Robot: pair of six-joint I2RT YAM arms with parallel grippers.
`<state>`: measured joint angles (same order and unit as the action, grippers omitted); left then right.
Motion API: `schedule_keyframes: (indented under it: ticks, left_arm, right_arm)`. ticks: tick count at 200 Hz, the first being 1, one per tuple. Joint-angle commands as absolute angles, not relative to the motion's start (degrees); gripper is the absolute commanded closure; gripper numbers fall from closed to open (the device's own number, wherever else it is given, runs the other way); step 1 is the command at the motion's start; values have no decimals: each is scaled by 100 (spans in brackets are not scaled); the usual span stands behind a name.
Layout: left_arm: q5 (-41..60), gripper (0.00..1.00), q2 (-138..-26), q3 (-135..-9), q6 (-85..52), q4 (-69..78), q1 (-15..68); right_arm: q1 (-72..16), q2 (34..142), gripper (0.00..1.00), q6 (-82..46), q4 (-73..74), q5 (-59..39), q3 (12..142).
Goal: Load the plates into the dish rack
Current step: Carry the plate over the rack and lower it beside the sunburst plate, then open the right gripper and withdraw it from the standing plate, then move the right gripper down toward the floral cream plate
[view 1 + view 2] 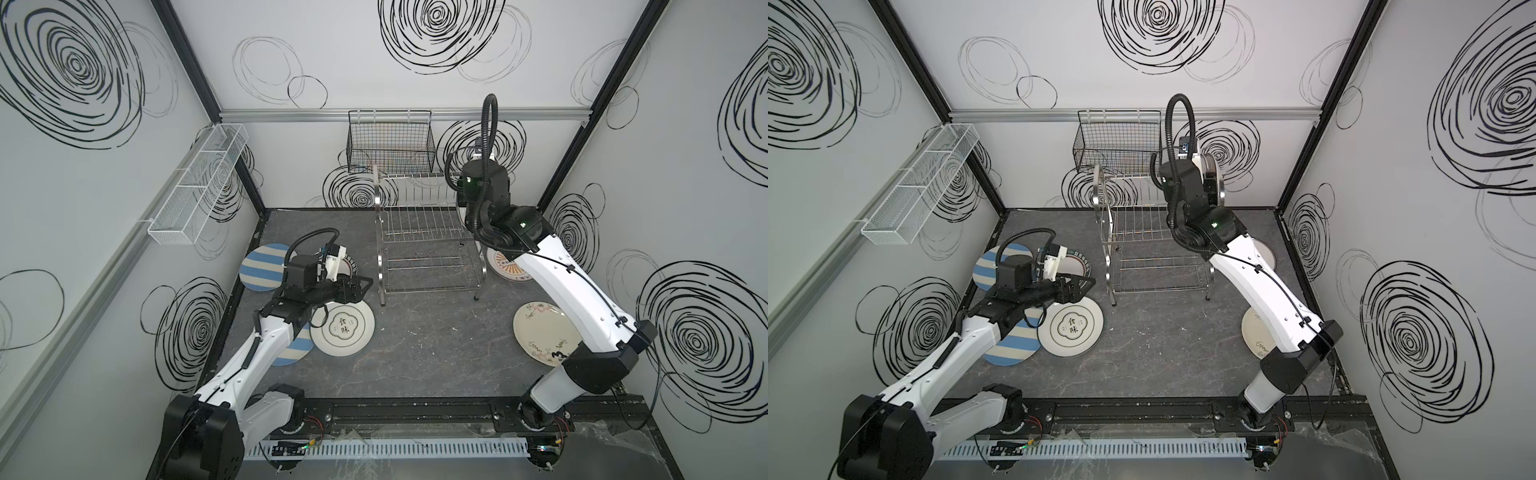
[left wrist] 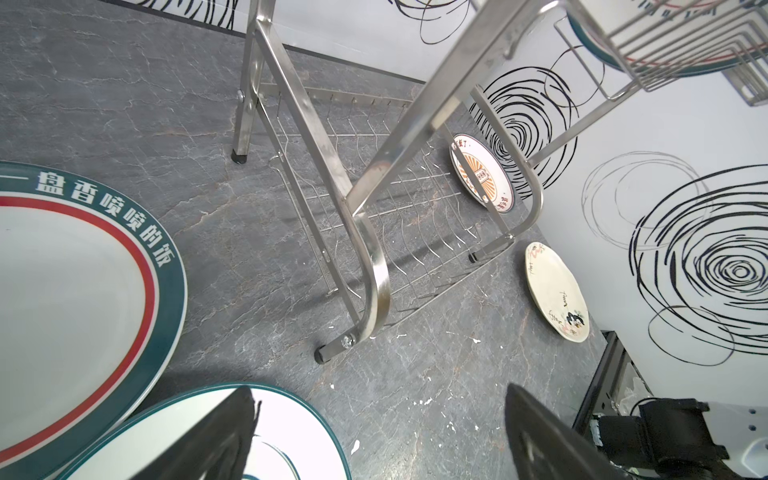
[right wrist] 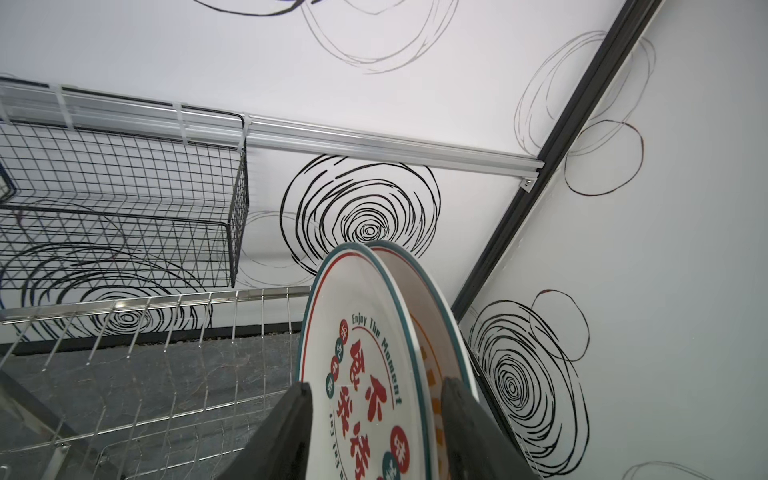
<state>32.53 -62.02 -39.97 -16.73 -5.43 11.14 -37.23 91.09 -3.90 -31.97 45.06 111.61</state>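
Teal-rimmed plate [image 3: 365,374] stood upright in the upper tier of the dish rack [image 1: 419,232], at its right end, just beside a second plate [image 3: 436,324]. Right end effector [image 3: 376,384] straddled its rim, jaws apart with a gap on one side — looked like the release step. Next: back straight out without nudging either plate. Left end effector [image 2: 380,386] hung spread and empty over loose plates [image 2: 83,299] on the surface [image 1: 415,361] — likely the next pick.

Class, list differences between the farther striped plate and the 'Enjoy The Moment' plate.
The striped plate lies flat on the table; the lettered plate stands on edge in the rack. The striped plate has blue bands; the lettered plate is white with red characters. Both are round.
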Motion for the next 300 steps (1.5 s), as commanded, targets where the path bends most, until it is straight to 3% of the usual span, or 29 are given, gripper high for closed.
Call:
schedule_keyframes:
  ticks: [1, 85, 122, 180, 238, 300]
  left_arm:
    - [3331, 4, -6074, -3955, -1686, -243, 1085]
    - [3351, 4, -6073, -3955, -1705, -246, 1146]
    - [3261, 4, -6083, -4020, -1774, -287, 1269]
    - [3007, 4, -6153, -3959, -2055, -64, 1501]
    - [2567, 4, -6092, -3688, -2332, 206, 1756]
    - [2394, 4, -6149, -3240, -2913, 868, 1918]
  right_arm:
    - [-3740, 8749, 41, -464, -3455, 4139, 11370]
    - [-3194, 7147, 33, -1208, -3475, 1874, 10254]
    - [-2744, 6183, 29, -1721, -3932, 1118, 8993]
    - [-2716, 5037, 27, -2655, -4689, 1178, 7467]
    - [-2642, 3775, 27, -3886, -3359, 272, 4746]
    - [-1940, 3629, 29, -3957, -1861, -398, 3058]
